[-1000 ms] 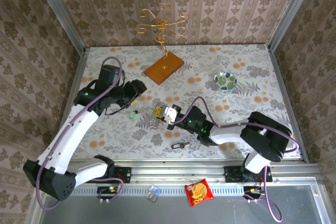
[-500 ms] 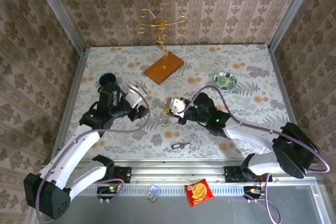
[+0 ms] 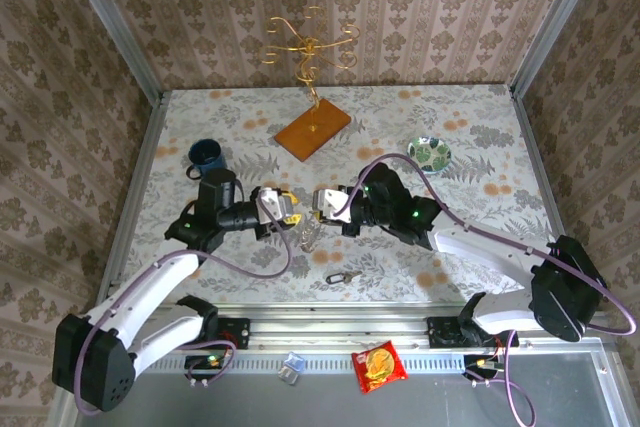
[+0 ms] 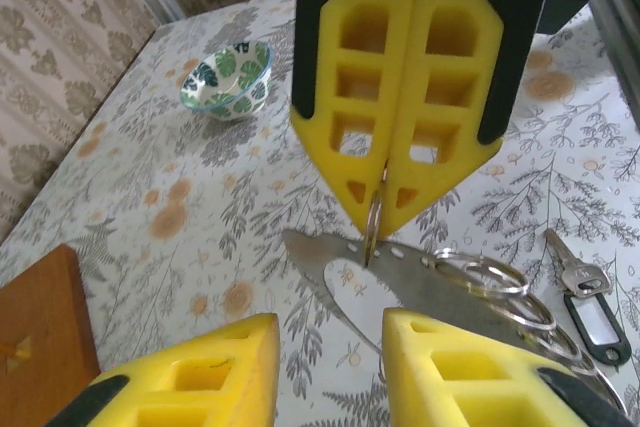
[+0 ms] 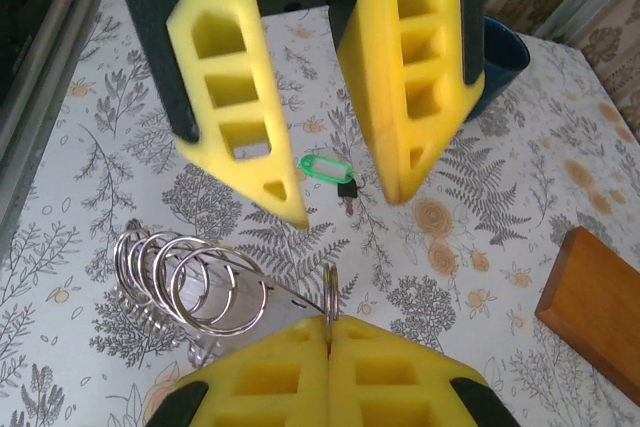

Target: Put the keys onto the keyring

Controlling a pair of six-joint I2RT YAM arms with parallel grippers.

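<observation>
Flower-printed tabletop (image 3: pixel 480 117) is carrying everything. The right gripper (image 5: pixel 328 335) is pinching one loop of the keyring (image 5: pixel 190 282) between fully closed jaws. The left gripper (image 4: pixel 330 337) is hovering opposite, jaws parted and empty. The green-headed key (image 5: pixel 325 169) is lying on the tabletop below them, and the dark-headed key (image 4: pixel 590 297) is lying beside the keyring. I am judging the pinch on that thin wire as slight: a nudge from the left jaws could be twisting the loop free.

Right gripper (image 4: pixel 383 217) jaws pinched on keyring (image 4: pixel 371 242); left gripper (image 4: pixel 330 347) jaws apart below; dark-tagged key (image 4: pixel 578 279) at right.
</observation>
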